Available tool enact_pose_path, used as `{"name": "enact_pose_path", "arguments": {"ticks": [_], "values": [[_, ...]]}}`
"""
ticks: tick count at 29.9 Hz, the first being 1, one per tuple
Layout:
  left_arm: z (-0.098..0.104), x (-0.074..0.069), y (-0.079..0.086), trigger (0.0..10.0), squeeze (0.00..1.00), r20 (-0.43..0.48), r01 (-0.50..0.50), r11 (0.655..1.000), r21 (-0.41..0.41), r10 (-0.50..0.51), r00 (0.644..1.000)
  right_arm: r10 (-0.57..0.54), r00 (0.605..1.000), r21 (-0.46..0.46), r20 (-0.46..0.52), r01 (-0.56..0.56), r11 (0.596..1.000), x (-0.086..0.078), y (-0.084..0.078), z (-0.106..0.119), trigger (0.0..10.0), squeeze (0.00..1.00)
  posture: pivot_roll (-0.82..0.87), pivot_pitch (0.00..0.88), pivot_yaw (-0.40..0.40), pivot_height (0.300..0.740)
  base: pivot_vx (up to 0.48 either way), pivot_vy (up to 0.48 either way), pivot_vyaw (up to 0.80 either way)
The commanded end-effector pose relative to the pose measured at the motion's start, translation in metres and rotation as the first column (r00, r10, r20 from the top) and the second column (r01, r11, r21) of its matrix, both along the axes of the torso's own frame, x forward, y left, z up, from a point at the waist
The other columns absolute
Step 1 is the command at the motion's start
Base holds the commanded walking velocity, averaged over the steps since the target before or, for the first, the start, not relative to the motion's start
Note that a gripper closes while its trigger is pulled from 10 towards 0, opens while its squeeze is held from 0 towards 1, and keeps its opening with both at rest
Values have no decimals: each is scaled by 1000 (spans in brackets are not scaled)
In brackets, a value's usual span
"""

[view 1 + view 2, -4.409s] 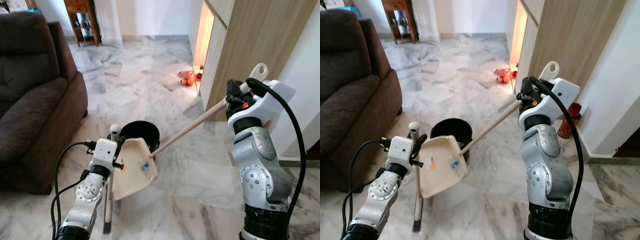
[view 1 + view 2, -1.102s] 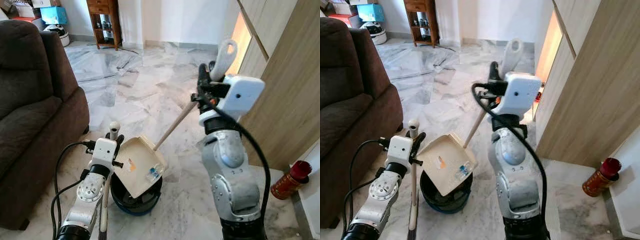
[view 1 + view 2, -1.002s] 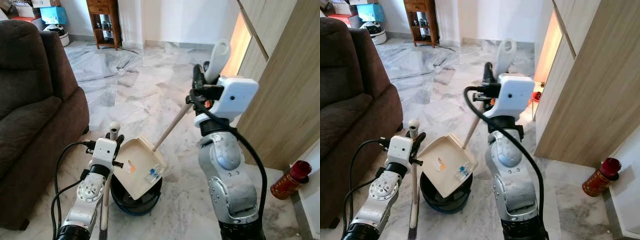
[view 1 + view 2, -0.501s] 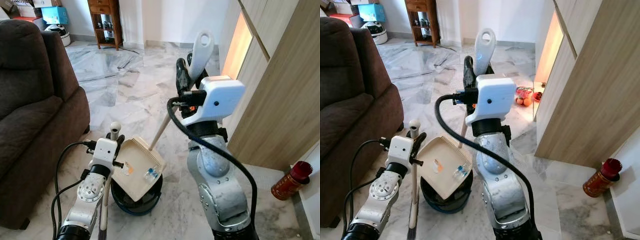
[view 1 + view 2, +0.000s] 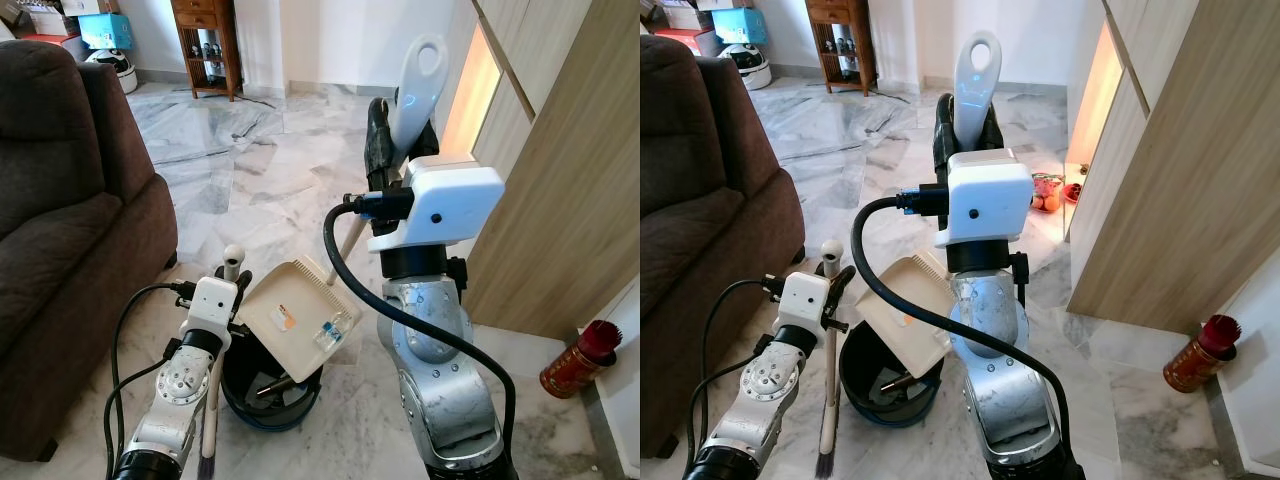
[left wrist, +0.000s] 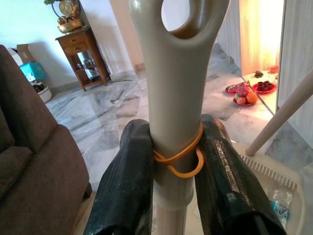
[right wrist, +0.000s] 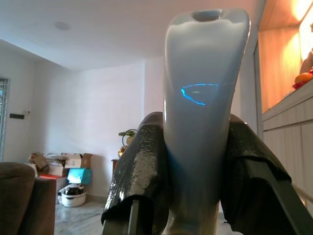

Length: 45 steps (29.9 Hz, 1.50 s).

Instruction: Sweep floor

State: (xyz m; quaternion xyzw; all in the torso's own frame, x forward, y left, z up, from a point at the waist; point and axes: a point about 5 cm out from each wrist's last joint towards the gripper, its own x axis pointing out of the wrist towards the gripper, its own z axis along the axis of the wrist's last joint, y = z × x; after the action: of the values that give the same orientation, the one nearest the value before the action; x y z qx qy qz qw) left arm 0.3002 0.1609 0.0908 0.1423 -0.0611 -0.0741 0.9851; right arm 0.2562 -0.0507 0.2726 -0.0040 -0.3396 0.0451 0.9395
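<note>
Left gripper (image 6: 168, 161): low at the robot's left, its fingers (image 6: 124, 191) clenched on the broom (image 5: 212, 400) handle just under the hang-hole, where an orange rubber band is looped. The broom stands near upright, bristles on the floor (image 5: 270, 190) beside the bin. No change here over the last second.

Bin (image 5: 268, 392): a dark round pail on the floor between the two arms, right beside the broom. A dark stick-like piece of litter shows inside it; I cannot tell what it is.

Dustpan (image 5: 298, 312): cream, tilted over the bin. Half a second ago it sat lower and flatter against the bin mouth; it is now lifted and tipped further toward upright. A small clear wrapper and an orange scrap still cling to its face.

Right gripper (image 5: 962, 120): raised high, fingers (image 7: 142, 171) clamped either side of the dustpan's grey handle grip. The arm has swung inward from the robot's right and stood the long handle up steeper.

Meaning: this looks like the emptying step, with the pan tipped so sweepings slide into the bin. It is not finished, as those two bits have not dropped.

Beyond: brown sofa (image 5: 70, 200) at left, wood cabinet (image 5: 560, 170) at right.
</note>
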Motion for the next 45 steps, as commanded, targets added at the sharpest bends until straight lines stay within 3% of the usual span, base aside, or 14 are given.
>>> {"name": "enact_pose_path", "arguments": {"ticks": [1, 18, 29, 32, 37, 40, 45], "values": [[9, 1, -1, 10000, 0, 51, 23, 999, 43, -25, 998, 3, 992, 54, 125, -9, 998, -16, 0, 19, 10000, 0, 79, 0, 8, 740, 0, 0, 0], [9, 1, -3, 10000, 0, 52, 35, 997, 64, -38, 998, -19, 987, 39, 160, 13, 999, -19, 2, 20, 10000, 0, 84, 0, 9, 740, 0, 0, 0], [8, 0, -5, 10000, 0, 48, 44, 996, 80, -48, 998, -94, 993, 105, 65, 87, 991, -10, -8, 13, 10000, 0, 88, 0, 7, 740, 0, 0, 0], [8, 0, -5, 10000, 0, 45, 45, 996, 79, -49, 998, -89, 996, 132, 29, 85, 988, -8, -9, 10, 10000, 0, 89, 0, 6, 740, 0, 0, 0], [8, 0, -6, 10000, 0, 43, 48, 996, 71, -51, 998, -11, 993, 244, -122, 41, 969, 3, -9, -2, 10000, 0, 90, 0, 6, 740, 0, 0, 0], [8, 0, -6, 10000, 0, 43, 48, 996, 69, -51, 998, -1, 978, 335, -209, 73, 939, 10, -16, -11, 10000, 0, 90, 0, 5, 740, 0, 0, 0], [8, 0, -6, 10000, 0, 44, 48, 996, 70, -51, 998, -10, 964, 381, -264, 114, 917, 15, -24, -18, 10000, 0, 91, 0, 7, 740, 0, 0, 0]]}}
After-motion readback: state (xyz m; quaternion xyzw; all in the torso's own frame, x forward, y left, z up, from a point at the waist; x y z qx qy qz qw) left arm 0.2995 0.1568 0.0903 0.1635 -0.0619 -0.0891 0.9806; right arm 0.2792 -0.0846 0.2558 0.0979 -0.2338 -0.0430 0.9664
